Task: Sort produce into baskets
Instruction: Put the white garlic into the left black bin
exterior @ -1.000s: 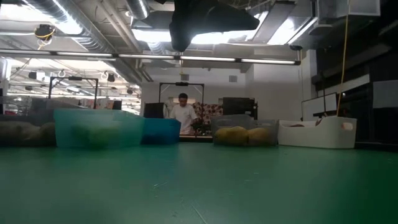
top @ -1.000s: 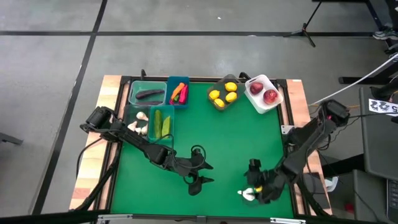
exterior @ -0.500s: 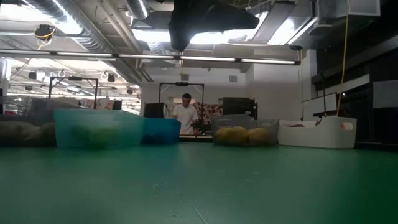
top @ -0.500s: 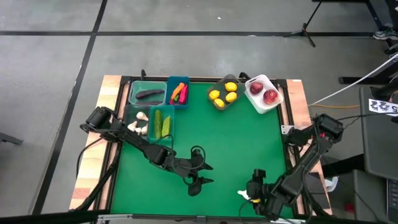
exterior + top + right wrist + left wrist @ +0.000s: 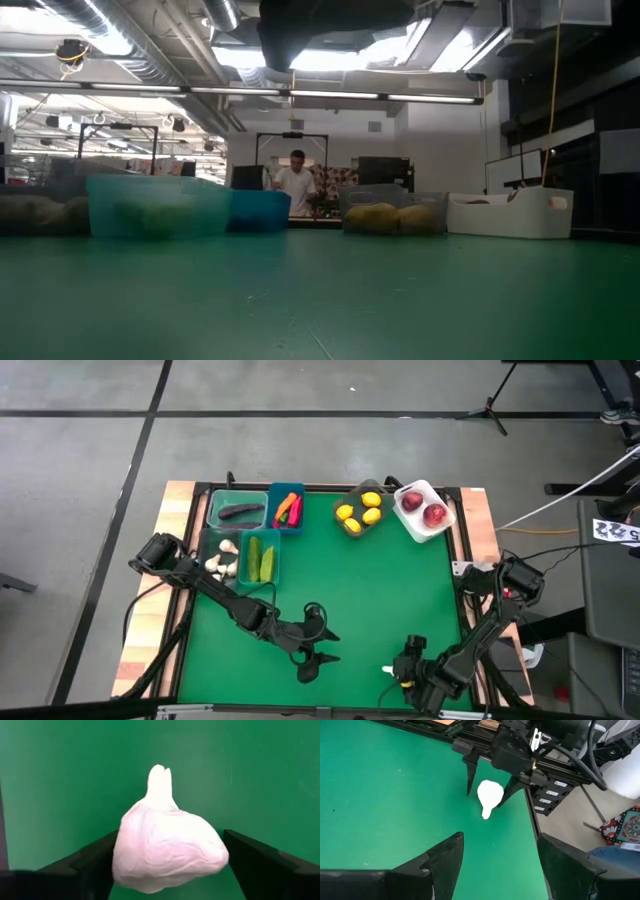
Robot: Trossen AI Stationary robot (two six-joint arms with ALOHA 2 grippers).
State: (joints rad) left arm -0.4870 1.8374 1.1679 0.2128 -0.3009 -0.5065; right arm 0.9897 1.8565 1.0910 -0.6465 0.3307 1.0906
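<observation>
We can read no text here; a white tag (image 5: 617, 531) with black marks beside the worktop (image 5: 380, 590) stays illegible.

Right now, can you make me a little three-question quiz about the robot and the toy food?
1. True or false: the right gripper has its fingers on either side of a garlic bulb.
2. Which basket holds the lemons? A white, B grey, C blue.
3. How many apples lie in the white basket?

Key: 1 true. 2 B, the grey basket. 3 two.
</observation>
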